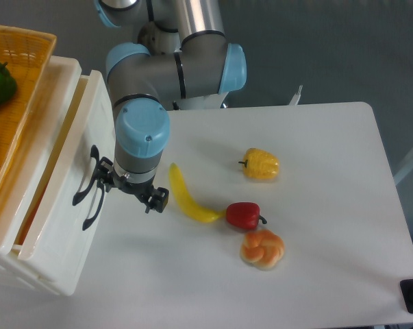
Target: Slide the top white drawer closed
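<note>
Bright, even light; soft shadows, sharp focus.

We see the cabinet (pixel 55 274) at the worktop's (pixel 329 274) left edge, a basket (pixel 21 55) on top, the gripper (pixel 127 192) just right of the drawer (pixel 62 199), and banana (pixel 185 199), peppers (pixel 244 215) and bun (pixel 262 249) further right.
</note>
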`<action>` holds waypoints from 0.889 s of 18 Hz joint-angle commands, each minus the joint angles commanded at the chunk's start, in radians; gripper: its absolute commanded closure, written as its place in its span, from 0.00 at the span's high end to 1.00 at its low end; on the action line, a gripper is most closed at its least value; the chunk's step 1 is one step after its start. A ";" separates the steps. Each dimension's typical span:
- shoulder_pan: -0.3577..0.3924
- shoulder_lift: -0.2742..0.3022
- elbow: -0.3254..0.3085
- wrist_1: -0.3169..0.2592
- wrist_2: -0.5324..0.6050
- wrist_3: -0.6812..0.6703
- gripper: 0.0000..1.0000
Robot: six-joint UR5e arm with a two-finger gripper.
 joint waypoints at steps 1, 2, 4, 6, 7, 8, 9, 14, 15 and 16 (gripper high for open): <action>-0.002 0.000 0.000 0.002 0.000 0.000 1.00; -0.002 0.000 0.000 0.000 0.002 0.000 1.00; -0.003 0.000 0.000 0.002 0.000 0.000 1.00; -0.003 0.002 0.000 0.002 -0.005 0.000 1.00; -0.002 0.002 0.000 0.002 -0.005 0.000 1.00; -0.002 0.002 0.000 0.002 -0.008 0.000 1.00; -0.002 0.002 0.000 0.002 -0.012 0.000 1.00; -0.002 0.006 0.000 0.000 -0.012 0.002 1.00; 0.000 0.006 0.000 0.000 -0.012 0.000 1.00; 0.000 0.006 0.000 0.000 -0.014 0.000 1.00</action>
